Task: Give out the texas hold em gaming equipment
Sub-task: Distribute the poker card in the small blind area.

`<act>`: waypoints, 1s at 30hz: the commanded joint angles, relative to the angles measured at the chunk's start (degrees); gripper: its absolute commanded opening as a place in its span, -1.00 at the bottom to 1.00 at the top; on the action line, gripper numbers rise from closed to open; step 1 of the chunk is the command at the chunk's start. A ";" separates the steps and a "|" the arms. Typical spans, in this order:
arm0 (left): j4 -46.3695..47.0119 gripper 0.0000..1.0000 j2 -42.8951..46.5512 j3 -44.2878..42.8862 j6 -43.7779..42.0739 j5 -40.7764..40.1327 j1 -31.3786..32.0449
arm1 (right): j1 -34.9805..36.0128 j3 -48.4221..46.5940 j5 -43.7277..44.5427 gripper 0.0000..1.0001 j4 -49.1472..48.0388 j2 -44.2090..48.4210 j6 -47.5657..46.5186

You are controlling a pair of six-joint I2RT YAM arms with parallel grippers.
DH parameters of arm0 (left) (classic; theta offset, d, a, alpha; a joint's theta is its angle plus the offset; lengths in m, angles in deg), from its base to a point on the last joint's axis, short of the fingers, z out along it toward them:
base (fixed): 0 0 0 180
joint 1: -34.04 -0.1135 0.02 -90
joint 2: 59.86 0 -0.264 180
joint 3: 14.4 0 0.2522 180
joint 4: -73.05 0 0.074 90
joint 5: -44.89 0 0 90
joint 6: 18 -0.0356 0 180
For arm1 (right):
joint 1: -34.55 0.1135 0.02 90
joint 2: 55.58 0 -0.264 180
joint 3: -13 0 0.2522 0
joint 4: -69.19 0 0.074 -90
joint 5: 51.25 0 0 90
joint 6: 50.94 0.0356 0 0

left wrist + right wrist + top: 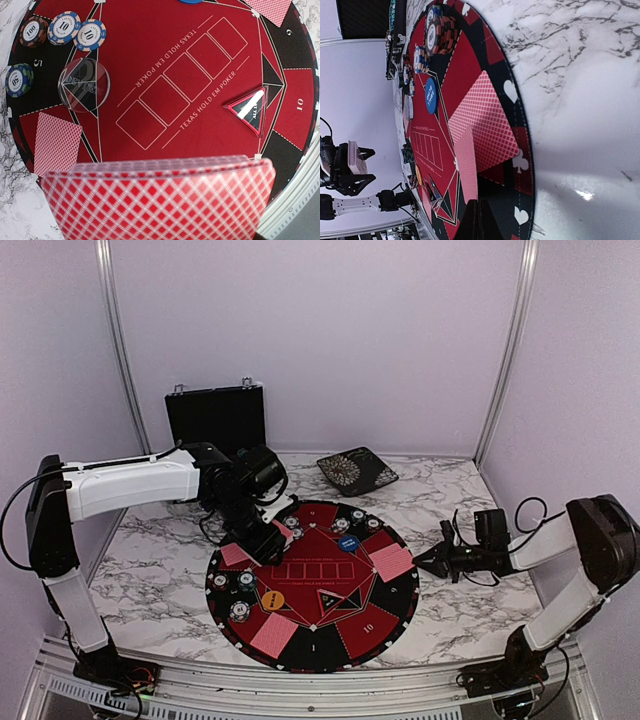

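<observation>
My left gripper [264,540] hovers over the left half of the round mat [318,552], shut on a deck of red-backed cards [160,200] that hides its fingers. Single cards lie at the mat's left [235,554], front [273,636] and right [391,562]. My right gripper [478,201] sits at the mat's right edge, shut on the corner of one red-backed card [467,165], which is tilted up over the lying card [490,115]. Striped chips stand at the far rim [341,524] and the left [65,27]. A clear dealer disc [83,85], an orange disc [272,599] and a blue disc [348,542] rest on the mat.
A black hinged case [215,418] stands open against the back wall. A dark patterned tray [357,471] lies behind the mat. A triangular all-in marker [250,107] sits in front of the mat's centre boxes. Marble tabletop [150,560] surrounds the mat, with a metal rail [300,690] along the front.
</observation>
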 commanded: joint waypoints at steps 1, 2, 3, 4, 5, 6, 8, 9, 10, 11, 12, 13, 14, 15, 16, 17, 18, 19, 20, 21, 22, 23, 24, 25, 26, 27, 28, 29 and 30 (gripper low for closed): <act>0.32 -0.21 0.91 -1.19 -0.75 0.79 -0.51 | -0.53 -1.90 2.71 -1.00 1.56 -0.80 -1.99; 0.27 -0.21 0.92 -1.15 -0.78 0.74 -0.48 | -0.57 -1.98 3.20 -1.00 1.88 -0.77 -2.16; 0.33 -0.21 0.94 -1.10 -0.81 0.69 -0.45 | -0.56 -2.07 4.02 -1.00 2.28 -0.72 -2.35; 0.34 -0.21 1.05 -1.06 -0.81 0.73 -0.45 | -0.58 -2.15 4.37 -1.00 2.59 -0.68 -2.48; 0.34 -0.21 1.08 -1.05 -0.68 0.74 -0.51 | -0.58 -2.26 4.64 -1.00 2.80 -0.72 -2.64; 0.34 -0.21 1.05 -1.05 -0.69 0.82 -0.52 | -0.57 -2.43 4.86 -0.98 2.97 -0.76 -2.82; 0.34 -0.21 0.86 -0.97 -0.74 0.83 -0.52 | -0.54 -2.88 5.35 -0.96 3.34 -0.95 -2.98; 0.34 -0.21 0.84 -0.96 -0.76 0.90 -0.51 | -0.51 -3.11 5.61 -0.96 3.63 -0.94 -3.13; 0.34 -0.21 0.79 -0.99 -0.82 1.03 -0.47 | -0.53 -3.42 5.87 -0.95 4.11 -1.06 -3.36; 0.34 -0.21 0.79 -1.04 -0.77 1.06 -0.46 | -0.50 -3.70 6.02 -0.95 4.30 -1.12 -3.58; 0.34 -0.21 0.83 -0.98 -0.76 1.01 -0.49 | -0.57 -3.90 6.16 -0.94 4.42 -1.19 -3.66; 0.34 -0.21 0.83 -0.97 -0.75 1.01 -0.45 | -0.53 -4.11 6.22 -0.94 4.56 -1.35 -3.84; 0.34 -0.21 0.79 -0.96 -0.78 1.03 -0.51 | -0.55 -4.32 6.23 -0.94 4.72 -1.44 -3.95; 0.39 -0.21 0.83 -0.96 -0.80 1.08 -0.51 | -0.54 -4.44 6.23 -0.93 4.81 -1.57 -4.01; 0.35 -0.21 0.83 -0.96 -0.79 1.04 -0.48 | -0.56 -4.52 6.35 -0.93 4.86 -1.55 -4.12; 0.34 -0.21 0.83 -0.96 -0.79 1.07 -0.47 | -0.56 -4.57 6.40 -0.93 4.88 -1.56 -4.17; 0.34 -0.21 0.83 -0.90 -0.80 1.01 -0.53 | -0.58 -4.58 6.47 -0.92 5.02 -1.55 -4.20; 0.34 -0.21 0.79 -0.88 -0.78 0.95 -0.60 | -0.52 -4.58 6.48 -0.92 5.10 -1.55 -4.31; 0.34 -0.21 0.83 -0.80 -0.77 0.99 -0.56 | -0.50 -4.58 6.49 -0.92 5.18 -1.56 -4.46; 0.34 -0.21 0.83 -0.79 -0.80 0.99 -0.57 | -0.52 -4.56 6.49 -0.92 5.27 -1.59 -4.55; 0.34 -0.21 0.82 -0.79 -0.84 1.02 -0.57 | -0.49 -4.58 6.53 -0.92 5.42 -1.61 -4.66; 0.34 -0.21 0.83 -0.79 -0.82 1.00 -0.60 | -0.51 -4.64 6.64 -0.92 5.59 -1.56 -4.83; 0.34 -0.21 0.82 -0.77 -0.79 1.04 -0.60 | -0.42 -4.66 6.73 -0.90 5.83 -1.62 -4.98; 0.34 -0.21 0.83 -0.75 -0.76 1.05 -0.53 | -0.32 -4.79 6.82 -0.88 6.03 -1.62 -5.17; 0.34 -0.21 0.78 -0.71 -0.80 1.13 -0.52 | -0.21 -4.98 7.03 -0.86 6.47 -1.62 -5.51; 0.34 -0.21 0.75 -0.78 -0.79 1.10 -0.56 | 0.03 -5.24 7.37 -0.84 7.23 -1.54 -5.77; 0.34 -0.21 0.76 -0.79 -0.88 1.17 -0.57 | 0.25 -5.54 7.82 -0.83 7.77 -1.52 -6.05; 0.32 -0.21 0.72 -0.79 -0.87 1.18 -0.60 | 0.50 -5.93 8.33 -0.83 8.38 -1.48 -6.31; 0.34 -0.21 0.74 -0.80 -0.85 1.18 -0.56 | 0.73 -6.12 8.74 -0.82 8.88 -1.47 -6.58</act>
